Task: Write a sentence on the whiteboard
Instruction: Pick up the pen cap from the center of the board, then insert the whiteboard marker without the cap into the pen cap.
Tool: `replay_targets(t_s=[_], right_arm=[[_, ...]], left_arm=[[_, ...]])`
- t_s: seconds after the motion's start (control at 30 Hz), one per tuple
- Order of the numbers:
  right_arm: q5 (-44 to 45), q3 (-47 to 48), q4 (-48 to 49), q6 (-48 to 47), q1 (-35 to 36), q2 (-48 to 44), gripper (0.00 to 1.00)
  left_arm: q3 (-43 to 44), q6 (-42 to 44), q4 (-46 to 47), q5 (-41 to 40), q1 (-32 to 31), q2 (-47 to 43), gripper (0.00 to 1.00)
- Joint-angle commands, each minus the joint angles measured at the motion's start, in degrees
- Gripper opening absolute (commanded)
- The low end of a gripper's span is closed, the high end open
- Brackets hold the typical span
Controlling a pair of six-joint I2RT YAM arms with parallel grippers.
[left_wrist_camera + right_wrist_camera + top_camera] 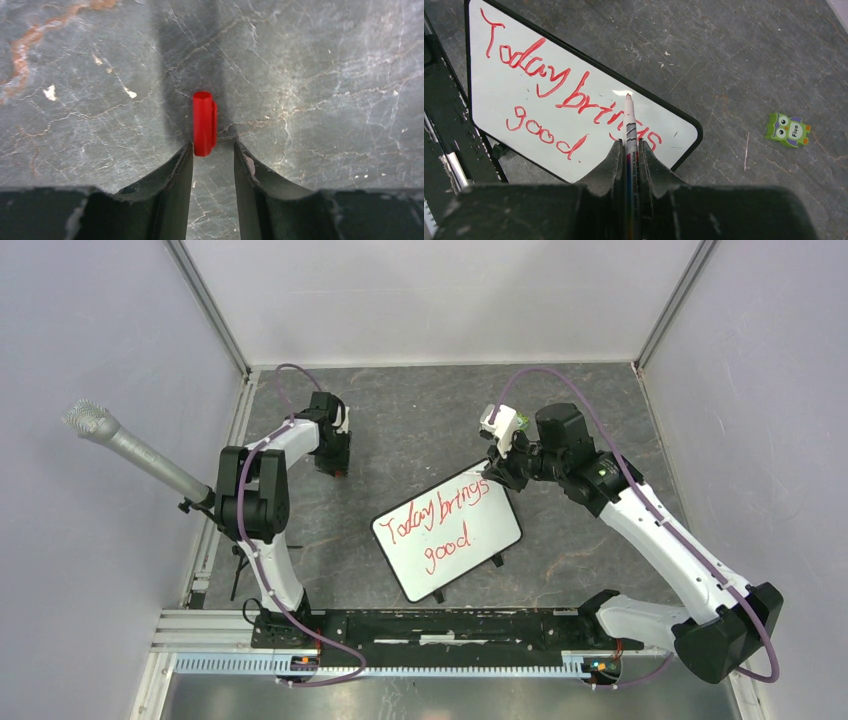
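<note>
The whiteboard (495,530) lies askew at mid-counter (420,420), and the sentence (445,522) reads "Today brings good". The right claw (629,150), clamped on the marker (629,117), holds the tip by "brings" near the far edge, so writing looks paused or finished. Well to the left, the left claw (213,150) stands apart with a red cap (204,122) at its tips. Closing squarely on that cap seems next.

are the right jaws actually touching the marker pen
Touching. The right wrist view shows both jaws of the right gripper pressed against the marker pen, with no gap on either side.
</note>
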Motion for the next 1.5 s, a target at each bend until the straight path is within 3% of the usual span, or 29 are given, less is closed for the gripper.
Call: replay_targets(t_s=[0.0,0.17,0.37,0.47,0.6,1.0,1.07,1.23,1.47], right_arm=[[2.41,1.35,2.71,2.31,-0.22,-0.47,0.0],[2.38,1.97,1.23,-0.67,-0.28,-0.17,0.0],[0.14,3.29,0.0,-1.29,-0.53,1.47,0.0],[-0.16,3.58,0.16,-1.16,-0.66,1.45,0.0],[-0.47,3.7,1.22,-0.13,-1.0,1.35,0.0],[-5.44,5.83,2.87,3.44,-3.84,3.78,0.0],[-7.32,6.69,2.82,3.63,-4.78,4.01,0.0],[-13.4,7.91,2.99,4.78,-7.13,3.76,0.0],[-19.58,2.52,12.2,13.39,-7.61,-0.71,0.0]], left_arm=[[0.54,0.17,2.82,-0.92,0.1,2.13,0.41],[0.64,0.82,3.46,-1.74,0.06,3.69,0.28],[3.16,2.08,2.02,-2.29,0.11,5.63,0.26],[2.97,2.41,1.56,-1.68,0.06,4.51,0.12],[2.5,2.89,-0.59,-0.34,-1.1,-1.38,0.03],[9.19,13.12,-9.52,-2.83,-10.77,-22.12,0.02],[12.1,16.76,-11.83,-0.38,-11.55,-24.78,0.02],[14.19,32.14,-20.41,18.21,-13.63,-33.01,0.03],[9.43,42.44,-25.99,20.19,-23.39,-38.93,0.02]])
